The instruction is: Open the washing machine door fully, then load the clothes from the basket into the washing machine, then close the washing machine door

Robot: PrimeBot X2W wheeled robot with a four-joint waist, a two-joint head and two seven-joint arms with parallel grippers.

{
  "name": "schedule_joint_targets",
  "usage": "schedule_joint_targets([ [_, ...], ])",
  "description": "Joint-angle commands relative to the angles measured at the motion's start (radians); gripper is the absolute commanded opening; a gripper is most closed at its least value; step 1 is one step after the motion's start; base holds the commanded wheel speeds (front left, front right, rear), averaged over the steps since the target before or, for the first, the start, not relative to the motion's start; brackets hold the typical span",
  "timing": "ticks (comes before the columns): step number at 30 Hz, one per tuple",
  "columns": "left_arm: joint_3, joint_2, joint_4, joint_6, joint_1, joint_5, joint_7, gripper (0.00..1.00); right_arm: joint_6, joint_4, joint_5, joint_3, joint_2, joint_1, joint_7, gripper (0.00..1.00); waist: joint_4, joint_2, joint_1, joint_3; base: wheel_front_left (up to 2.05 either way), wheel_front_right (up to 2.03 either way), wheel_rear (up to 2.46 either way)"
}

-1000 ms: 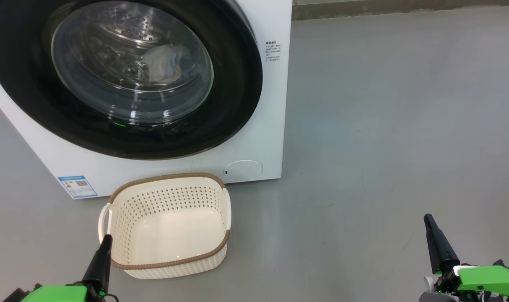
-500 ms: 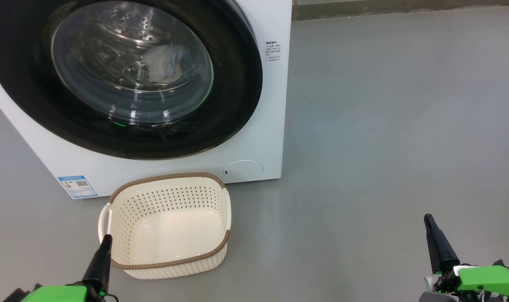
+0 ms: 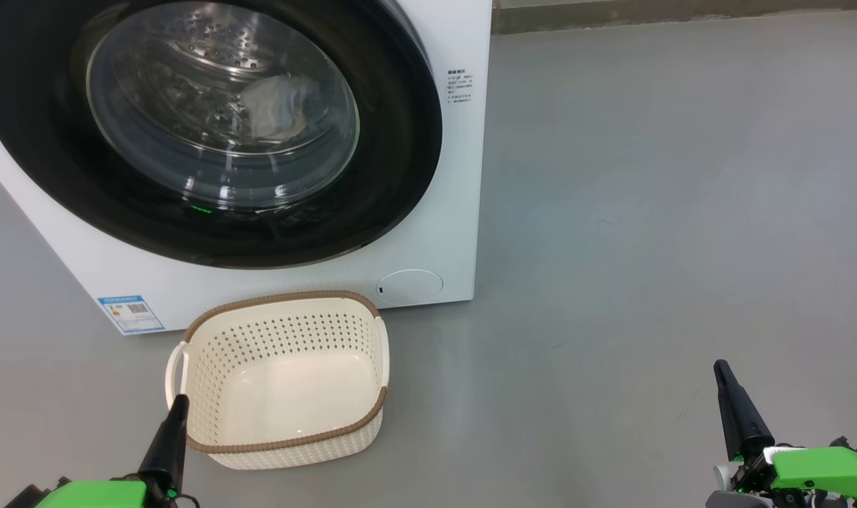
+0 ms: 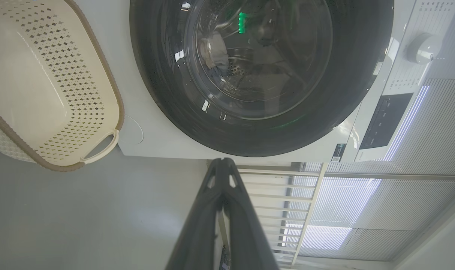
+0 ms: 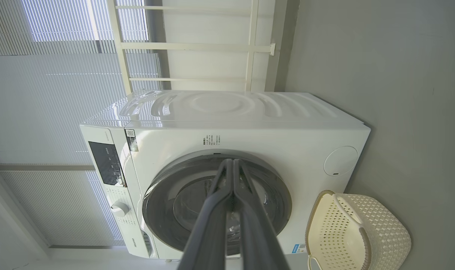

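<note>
Hovering well above the grey floor (image 3: 647, 212), the left tool (image 3: 179, 403) is pinching narrow with nothing between its fingers, its tip sitting higher than the basket (image 3: 280, 331) at about 8 o'clock of it. The right tool (image 3: 721, 370) is likewise pressing its fingers together on nothing, well apart from the basket at about 4 o'clock. The basket is standing empty on the floor at 6 o'clock of the washing machine door (image 3: 220, 106), close to the white front of the washing machine (image 3: 442, 233). The door is lying against that front, and a pale bundle of clothes (image 3: 277, 106) is showing through the glass inside the drum. The job is looking finished or nearly so. What is worrying here is the latch: the pictures are not showing whether the door is clicking home or merely leaning shut, and a door only pushed to could be swinging back open. The other risk is sitting at the left tool, since the basket looks light and any downward sweep from that spot could be shoving or tipping it.
</note>
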Motion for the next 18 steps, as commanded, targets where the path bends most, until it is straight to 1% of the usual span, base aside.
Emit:
schedule_joint_targets([
  [1, 0.035, 0.014, -0.018, -0.003, -0.041, -0.001, 0.006, 0.00, -0.001, -0.025, 0.001, 0.023, -0.008, -0.040, 0.008, 0.00, 0.000, -0.0001, 0.0000, 0.000, 0.00, 0.00, 0.00],
  [18, 0.035, 0.014, -0.018, -0.003, -0.041, -0.001, 0.006, 0.00, -0.001, -0.025, 0.001, 0.023, -0.008, -0.040, 0.008, 0.00, 0.000, -0.0001, 0.0000, 0.000, 0.00, 0.00, 0.00],
])
